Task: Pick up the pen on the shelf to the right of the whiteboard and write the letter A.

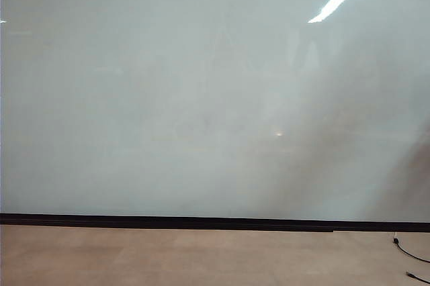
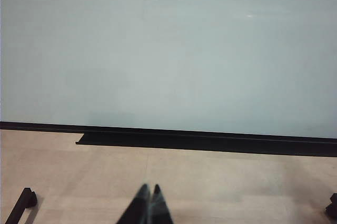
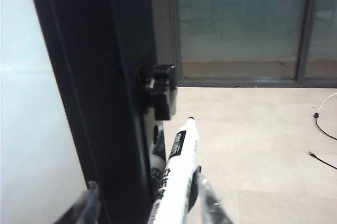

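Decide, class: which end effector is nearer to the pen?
Right. The right end effector straddles the pen beside the whiteboard's dark frame. The left end effector hangs over bare floor facing the whiteboard, no pen nearby.

Dark tapered fingers (image 2: 149, 203) — translucent pads (image 3: 208, 197)

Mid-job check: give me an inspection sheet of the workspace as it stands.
Surface: whiteboard blank, no letter drawn, only glare.
Job's things: pen beside the board's black frame, tip pointing away from the right gripper.
Clutter: nothing seen.
Grippers: left gripper shut, low over the floor; right gripper straddles the pen, fingers not yet clamped.
Cables: black cable on the floor at right.
Surroundings: glass doors beyond the frame.
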